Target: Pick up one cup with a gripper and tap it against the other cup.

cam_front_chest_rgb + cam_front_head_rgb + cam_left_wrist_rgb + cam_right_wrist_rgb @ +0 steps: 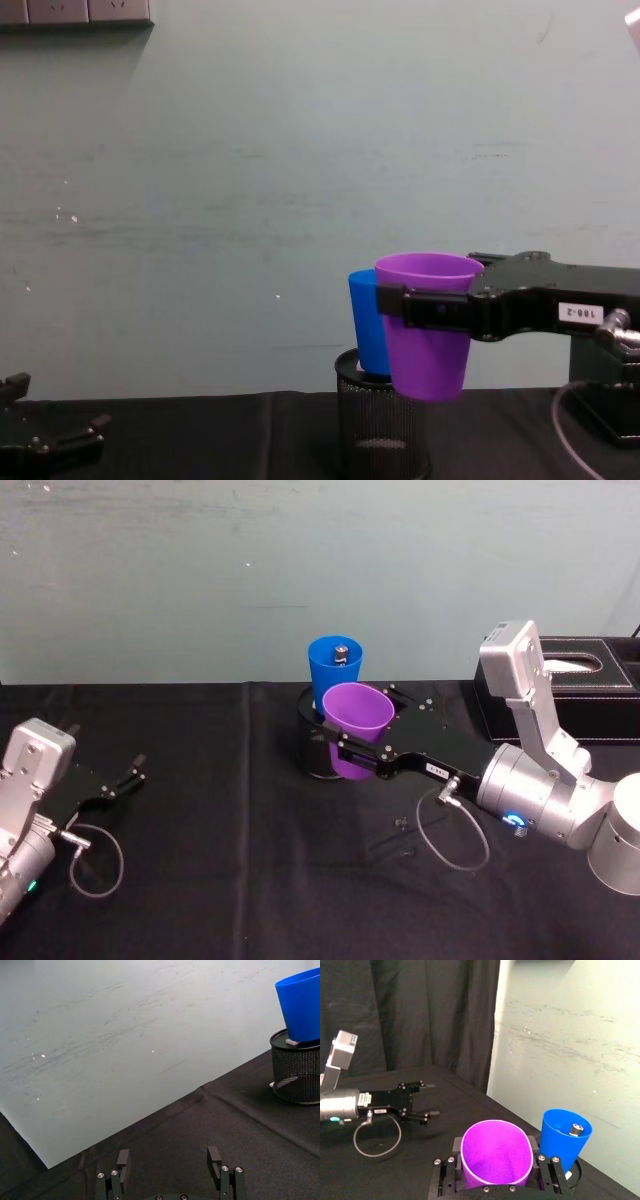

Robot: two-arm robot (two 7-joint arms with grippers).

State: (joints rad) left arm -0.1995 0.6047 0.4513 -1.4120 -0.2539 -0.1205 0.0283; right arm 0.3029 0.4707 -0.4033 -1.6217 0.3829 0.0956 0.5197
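My right gripper (345, 730) is shut on the purple cup (357, 720), its long black jaws clamping the cup's sides and holding it upright above the table. The blue cup (335, 668) stands on top of a black mesh pen holder (312, 752), with a small metal piece inside it. The purple cup (428, 330) hangs right against the blue cup (362, 330), overlapping it from the near right side; I cannot tell whether they touch. In the right wrist view the purple cup (495, 1156) sits beside the blue cup (565, 1141). My left gripper (135, 770) rests open at the far left.
A black tissue box (560, 685) stands at the back right behind my right arm. My right gripper's shadow lies on the black cloth near the right wrist's cable loop. A pale wall backs the table.
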